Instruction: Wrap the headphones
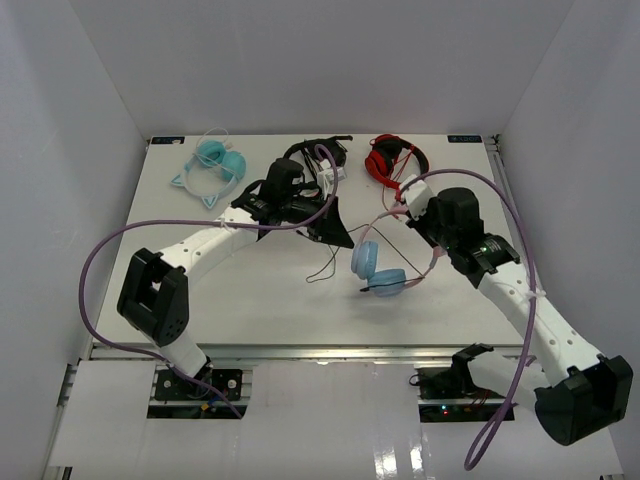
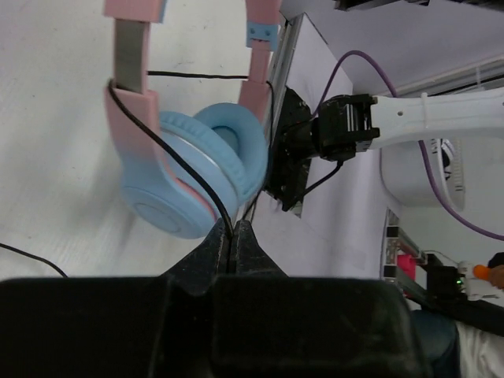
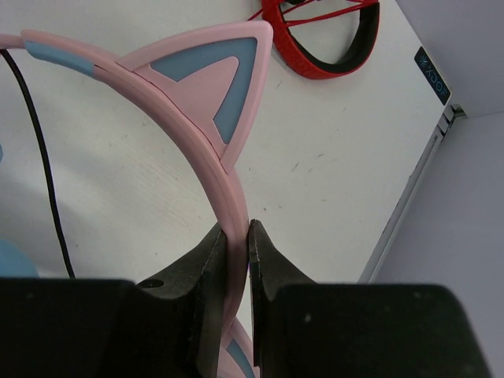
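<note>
The headphones (image 1: pixel 378 268), with light blue ear cups and a pink cat-eared headband, hang above the table at centre. My right gripper (image 3: pixel 236 233) is shut on the pink headband (image 3: pixel 209 150) beside a cat ear and holds the headphones up. My left gripper (image 2: pixel 232 232) is shut on the thin dark cable (image 2: pixel 169 153), which runs across the blue ear cups (image 2: pixel 201 165) and the headband arm. In the top view the left gripper (image 1: pixel 335 232) is just left of the cups, and slack cable (image 1: pixel 325 268) loops down to the table.
All-aqua cat-ear headphones (image 1: pixel 212 165) lie at the back left. Red headphones (image 1: pixel 393 158) lie at the back right and show in the right wrist view (image 3: pixel 323 39). A dark bundle (image 1: pixel 318 152) sits at the back centre. White walls enclose the table.
</note>
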Robot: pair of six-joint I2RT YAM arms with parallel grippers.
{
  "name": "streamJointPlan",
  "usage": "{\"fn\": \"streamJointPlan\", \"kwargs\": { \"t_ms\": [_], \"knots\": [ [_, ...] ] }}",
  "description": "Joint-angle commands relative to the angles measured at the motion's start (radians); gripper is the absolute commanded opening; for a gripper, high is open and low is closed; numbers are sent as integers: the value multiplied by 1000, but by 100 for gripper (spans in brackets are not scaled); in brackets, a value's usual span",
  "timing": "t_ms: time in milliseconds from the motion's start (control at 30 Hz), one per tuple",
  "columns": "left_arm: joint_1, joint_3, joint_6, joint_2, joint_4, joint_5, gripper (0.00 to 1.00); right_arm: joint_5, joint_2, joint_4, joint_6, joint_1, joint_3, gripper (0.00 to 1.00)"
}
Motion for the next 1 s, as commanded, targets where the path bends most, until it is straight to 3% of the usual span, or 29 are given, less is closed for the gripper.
{"fn": "streamJointPlan", "kwargs": {
  "t_ms": [0,267,467,700,800,967],
  "knots": [
    [-31,34,-222,-59,49,52,3,217,70,187,160,62,76,8],
    [-68,19,-562,-28,351,-97,13,250,181,215,379,73,141,8],
    [-114,43,-584,-14,344,-189,21,211,211,213,463,54,167,8],
    [-266,31,-391,-17,231,-365,43,16,276,129,609,-47,273,8],
    [-342,7,-276,-26,231,-469,45,-41,285,103,650,-72,313,8],
    [-496,-103,-35,-50,302,-772,44,-175,266,59,717,-122,363,8]
  ]
}}
